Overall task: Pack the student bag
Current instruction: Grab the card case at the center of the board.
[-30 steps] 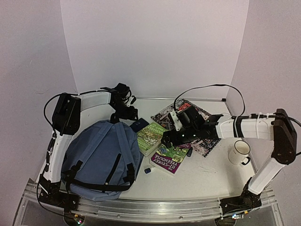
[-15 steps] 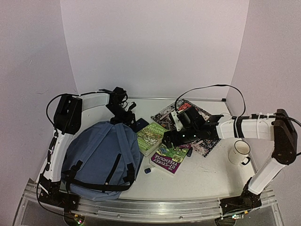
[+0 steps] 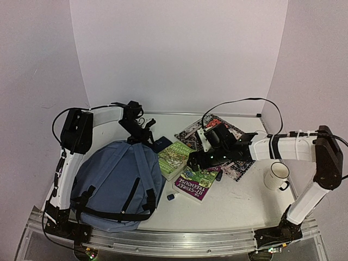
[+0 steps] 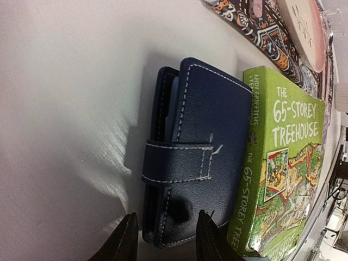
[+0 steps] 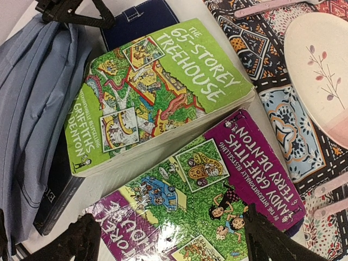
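The student bag (image 3: 117, 182), a big grey-blue backpack with black straps, lies flat at the front left; its fabric fills the left edge of the right wrist view (image 5: 32, 109). My left gripper (image 3: 143, 136) is just behind the bag's top. Its narrowed jaws (image 4: 166, 239) straddle the near end of a navy wallet (image 4: 201, 152), with a thin gap still showing at the left finger. My right gripper (image 5: 171, 239) hangs wide open over a purple paperback (image 5: 217, 190) and holds nothing. A green paperback (image 5: 152, 92) lies between wallet and purple book.
A patterned placemat (image 3: 239, 166) with a pale plate (image 5: 321, 70) lies behind the books. A white mug (image 3: 277, 175) stands at the right. A small white and blue item (image 3: 170, 197) lies in front of the purple book. A dark book (image 5: 54, 201) shows under the green one.
The left gripper has dropped slightly toward the wallet and its jaws have narrowed around it. The right arm and the books have not moved.
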